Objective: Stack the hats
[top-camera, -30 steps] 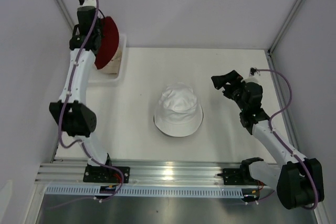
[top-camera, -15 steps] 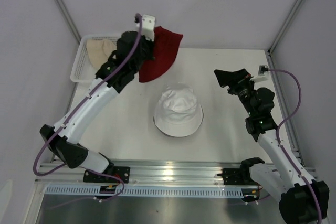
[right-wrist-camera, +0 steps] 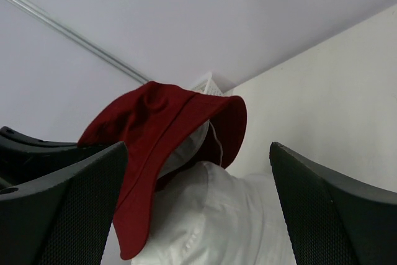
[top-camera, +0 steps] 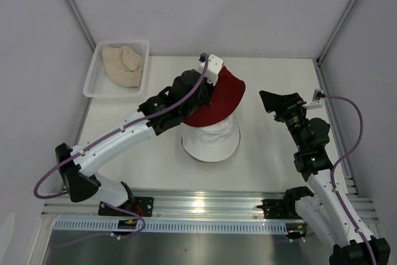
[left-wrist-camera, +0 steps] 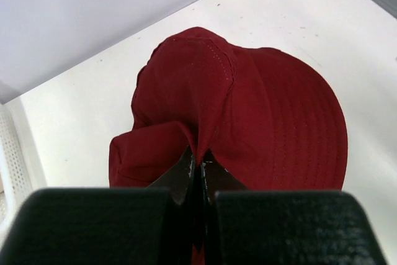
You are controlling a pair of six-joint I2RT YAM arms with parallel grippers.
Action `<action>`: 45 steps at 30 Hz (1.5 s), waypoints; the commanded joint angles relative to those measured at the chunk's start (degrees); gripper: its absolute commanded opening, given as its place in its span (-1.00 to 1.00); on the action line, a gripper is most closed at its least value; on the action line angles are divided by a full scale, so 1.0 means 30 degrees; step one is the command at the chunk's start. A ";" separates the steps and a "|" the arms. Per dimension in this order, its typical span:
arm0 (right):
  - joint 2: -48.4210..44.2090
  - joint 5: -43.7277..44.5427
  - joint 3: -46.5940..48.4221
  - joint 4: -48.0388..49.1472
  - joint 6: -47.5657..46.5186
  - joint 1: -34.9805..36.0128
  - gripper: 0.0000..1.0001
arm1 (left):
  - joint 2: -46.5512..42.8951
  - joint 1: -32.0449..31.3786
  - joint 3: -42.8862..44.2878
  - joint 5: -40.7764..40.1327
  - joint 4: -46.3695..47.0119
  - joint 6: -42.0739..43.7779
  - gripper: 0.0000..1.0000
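Currently: L gripper (left-wrist-camera: 197, 164) pinching dark red hat (top-camera: 223, 96) fabric, over white hat (top-camera: 211, 142); R gripper (top-camera: 280, 102) spread, 3 o'clock; beige hat (top-camera: 123, 65) in basket (top-camera: 90, 86), 10 o'clock.

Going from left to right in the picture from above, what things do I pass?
white mesh basket → dark red hat → right gripper
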 commanded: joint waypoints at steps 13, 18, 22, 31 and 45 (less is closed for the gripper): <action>0.1062 -0.2821 -0.1619 0.2372 0.2728 0.1321 0.88 | -0.3483 -0.2059 -0.3221 0.0393 0.0978 -0.2386 -0.99; 0.1091 -0.3026 -0.1385 0.2402 0.2817 0.1877 0.81 | -0.3278 -0.3114 -0.3455 0.0627 0.1065 -0.3000 -0.99; 0.1471 -0.2880 -0.1355 0.2372 0.2904 0.2229 0.66 | -0.3102 -0.3437 -0.3543 0.0657 0.0919 -0.3586 -0.99; 0.3171 -0.2908 -0.1355 0.2198 0.3138 0.3577 0.22 | -0.3630 -0.3584 -0.5008 0.0337 0.1446 -0.4642 -0.99; 0.2644 -0.4080 -0.1384 -0.0261 0.4896 0.3723 0.24 | -0.4682 -0.3584 -0.7085 -0.1479 0.3114 -0.5345 -0.99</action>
